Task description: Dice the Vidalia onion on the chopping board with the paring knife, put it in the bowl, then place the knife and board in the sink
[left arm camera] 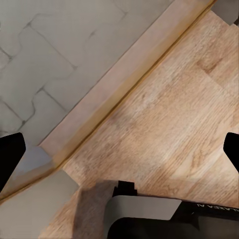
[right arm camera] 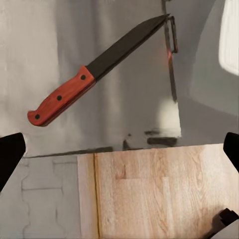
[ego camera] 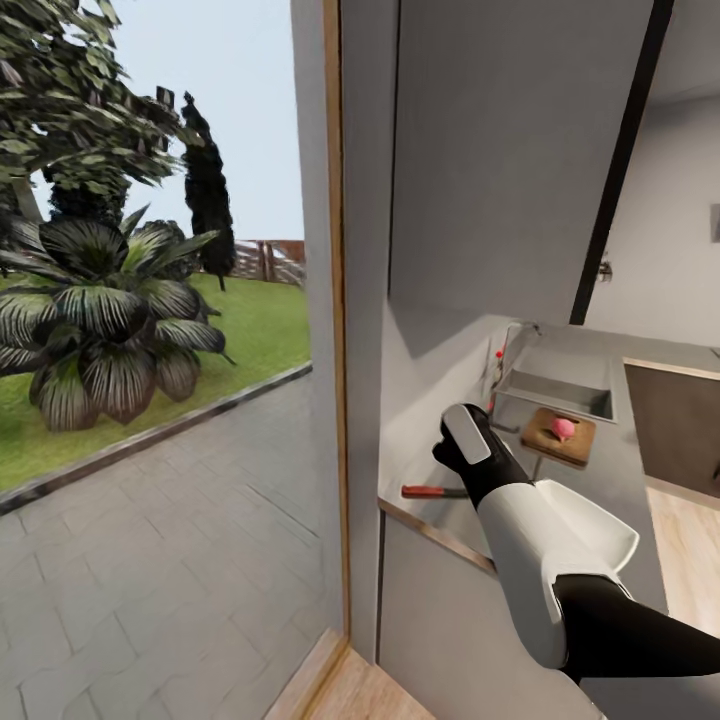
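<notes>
1. Looking from the robot's head, a large glass door on the left shows a paved patio, lawn and leafy plants; the kitchen lies to the right.
2. A grey countertop (ego camera: pixel 620 470) runs away from the camera, with the sink (ego camera: pixel 560 392) at its far end and a chrome faucet (ego camera: pixel 508 345) with a red knob beside it.
3. The chopping board (ego camera: pixel 560 438) sits on the counter just in front of the sink, and a pinkish-red onion (ego camera: pixel 564 428) rests on top of the board.
4. The paring knife (ego camera: pixel 432 491) lies flat at the near end of the counter, close to the front edge, its red handle pointing toward the glass door.
5. The white bowl (ego camera: pixel 600 528) sits on the counter between knife and board, partly hidden by the arm.
6. The right gripper (right arm camera: pixel 119 149) hovers above the knife (right arm camera: pixel 99 69), fingers spread wide, grasping nothing.
7. The left gripper (left arm camera: pixel 119 154) hangs over the light wood floor (left arm camera: pixel 169 109) by the door threshold, fingers parted and empty.
</notes>
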{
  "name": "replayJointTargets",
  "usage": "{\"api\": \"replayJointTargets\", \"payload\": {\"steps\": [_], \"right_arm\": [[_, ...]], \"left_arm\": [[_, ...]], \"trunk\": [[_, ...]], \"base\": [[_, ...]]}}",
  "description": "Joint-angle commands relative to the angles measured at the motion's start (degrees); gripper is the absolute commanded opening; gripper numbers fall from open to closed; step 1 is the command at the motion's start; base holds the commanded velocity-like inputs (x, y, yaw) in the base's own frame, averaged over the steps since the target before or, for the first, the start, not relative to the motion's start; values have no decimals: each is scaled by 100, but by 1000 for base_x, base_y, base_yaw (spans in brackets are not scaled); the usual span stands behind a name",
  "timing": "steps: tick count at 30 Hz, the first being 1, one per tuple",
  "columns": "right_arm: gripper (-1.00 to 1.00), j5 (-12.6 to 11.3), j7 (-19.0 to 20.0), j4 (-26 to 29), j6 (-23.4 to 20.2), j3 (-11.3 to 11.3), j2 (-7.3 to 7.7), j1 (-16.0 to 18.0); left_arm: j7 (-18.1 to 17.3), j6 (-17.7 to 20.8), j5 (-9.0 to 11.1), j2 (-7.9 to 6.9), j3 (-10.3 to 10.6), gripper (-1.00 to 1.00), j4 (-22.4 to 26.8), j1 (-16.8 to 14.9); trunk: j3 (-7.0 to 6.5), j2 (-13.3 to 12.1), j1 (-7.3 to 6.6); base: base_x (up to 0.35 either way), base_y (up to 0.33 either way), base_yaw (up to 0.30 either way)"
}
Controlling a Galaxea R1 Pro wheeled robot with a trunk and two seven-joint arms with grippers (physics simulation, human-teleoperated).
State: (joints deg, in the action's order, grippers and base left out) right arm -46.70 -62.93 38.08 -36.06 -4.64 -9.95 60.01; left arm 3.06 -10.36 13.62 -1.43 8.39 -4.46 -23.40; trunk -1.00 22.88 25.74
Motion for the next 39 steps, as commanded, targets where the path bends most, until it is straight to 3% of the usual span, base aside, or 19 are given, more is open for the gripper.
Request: {"api": "replayJointTargets", "payload": {"steps": [1, 39], "right_arm": [[100, -9, -26, 7, -43, -19, -4, 2], [100, -94, 18, -2, -50, -20, -4, 2]], "left_arm": [[1, -36, 45, 3, 49, 100, -23, -7], [5, -34, 45, 29, 49, 100, -28, -7]], "trunk": [[3, 4, 5], [21, 4, 5]], "base": [[219, 131, 0], [18, 11, 0]]}}
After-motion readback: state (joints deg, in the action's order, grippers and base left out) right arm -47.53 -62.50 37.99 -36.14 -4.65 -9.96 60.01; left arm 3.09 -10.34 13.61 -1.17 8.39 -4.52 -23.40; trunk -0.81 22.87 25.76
